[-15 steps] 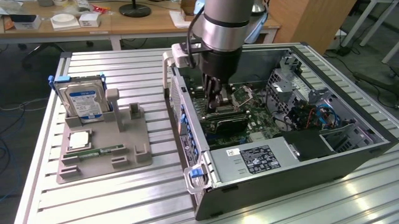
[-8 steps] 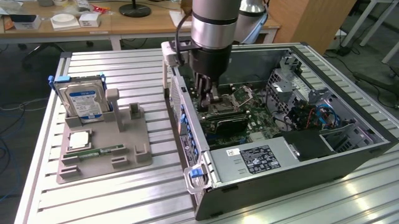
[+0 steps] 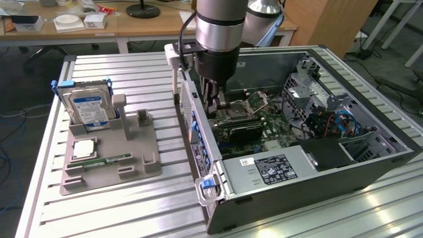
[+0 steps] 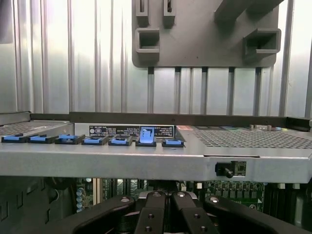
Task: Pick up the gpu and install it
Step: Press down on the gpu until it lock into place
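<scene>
The gpu [image 3: 242, 131] is a dark flat card with a black shroud, sitting on the green motherboard [image 3: 264, 141] inside the open computer case [image 3: 370, 163]. My gripper [image 3: 216, 106] reaches down into the case just beside the card's end nearest the case wall, between that wall and the processor socket [image 3: 238, 108]. In the wrist view my gripper [image 4: 163, 199] is shut, its black fingers [image 4: 148, 214] pressed together with nothing between them. Whether they touch the card I cannot tell.
A grey holder tray [image 3: 109, 158] lies at the exterior view's left with a silver hard drive [image 3: 89, 106], a processor chip [image 3: 86, 148] and a RAM stick [image 3: 99, 161]. Blue latches [image 4: 97, 140] line the case wall [image 4: 146, 161]. A power supply [image 3: 271, 168] sits at the case's near end.
</scene>
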Controlling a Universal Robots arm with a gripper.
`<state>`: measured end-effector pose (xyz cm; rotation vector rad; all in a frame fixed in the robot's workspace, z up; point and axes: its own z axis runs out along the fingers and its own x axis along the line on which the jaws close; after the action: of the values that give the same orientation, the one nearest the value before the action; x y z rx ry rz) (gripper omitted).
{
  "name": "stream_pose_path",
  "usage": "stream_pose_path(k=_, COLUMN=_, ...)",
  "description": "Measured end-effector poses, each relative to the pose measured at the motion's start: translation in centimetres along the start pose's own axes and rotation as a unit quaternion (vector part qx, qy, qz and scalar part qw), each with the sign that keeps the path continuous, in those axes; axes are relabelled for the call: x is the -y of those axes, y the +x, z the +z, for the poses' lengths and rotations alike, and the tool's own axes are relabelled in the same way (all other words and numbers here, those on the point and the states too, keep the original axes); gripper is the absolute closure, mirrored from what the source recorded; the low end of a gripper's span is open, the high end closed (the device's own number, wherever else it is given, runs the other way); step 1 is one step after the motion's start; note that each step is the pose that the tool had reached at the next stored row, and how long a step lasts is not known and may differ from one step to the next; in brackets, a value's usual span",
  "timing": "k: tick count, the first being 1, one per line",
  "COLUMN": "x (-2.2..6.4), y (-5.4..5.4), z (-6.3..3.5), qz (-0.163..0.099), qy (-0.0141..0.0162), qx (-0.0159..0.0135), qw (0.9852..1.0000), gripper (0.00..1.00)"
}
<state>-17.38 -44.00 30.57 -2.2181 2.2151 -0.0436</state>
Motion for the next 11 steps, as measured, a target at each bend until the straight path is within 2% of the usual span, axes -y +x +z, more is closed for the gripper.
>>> stream_pose_path(k=11, x=-0.15, y=0.10, z=0.42, qz=0.000, qy=-0.0001, qx=-0.0002, qw=1.0000, gripper=0.90)
